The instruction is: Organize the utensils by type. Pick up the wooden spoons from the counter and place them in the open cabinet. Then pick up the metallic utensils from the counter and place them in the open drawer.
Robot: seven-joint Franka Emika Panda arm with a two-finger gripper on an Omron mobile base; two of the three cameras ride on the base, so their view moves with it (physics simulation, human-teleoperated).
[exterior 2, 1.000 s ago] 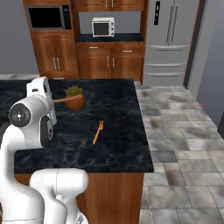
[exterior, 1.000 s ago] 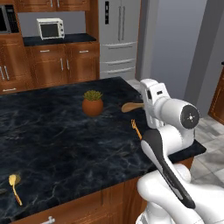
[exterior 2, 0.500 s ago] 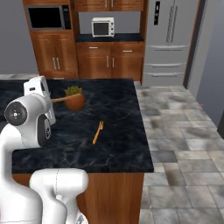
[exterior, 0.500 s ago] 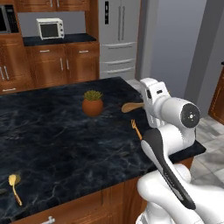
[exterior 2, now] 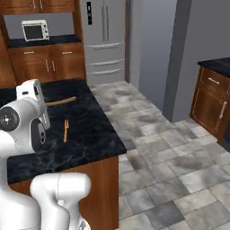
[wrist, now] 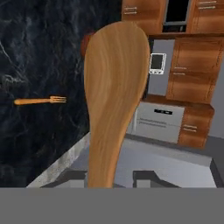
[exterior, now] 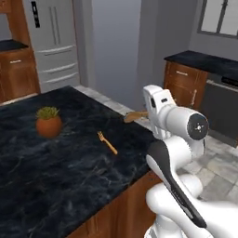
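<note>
The gripper (wrist: 109, 177) is clamped on a wooden spoon (wrist: 114, 87). In the hand view the spoon runs straight up from between the 2 dark finger tips (wrist: 72, 177), handle pinched low and the broad bowl far out ahead of the hand. So the spoon is in the hand, off the counter, sticking out along the direction the hand points.

From the left base view the spoon (exterior: 135, 115) pokes out sideways from behind the white wrist, hanging over the counter's edge (exterior: 139, 139) near the corner. The right base view shows the spoon's handle (exterior 2: 60, 102) stretching out from the wrist above the black marbled counter (exterior 2: 90, 139).

A small golden fork (exterior: 107, 142) lies flat on the counter — well apart from the hand, closer to the middle of the top. A potted plant (exterior: 48, 122) sits further back on the same counter. Beyond that there's a steel fridge (exterior 2: 104, 38) and a toaster oven (exterior 2: 35, 30) on the far wooden cabinets.
</note>
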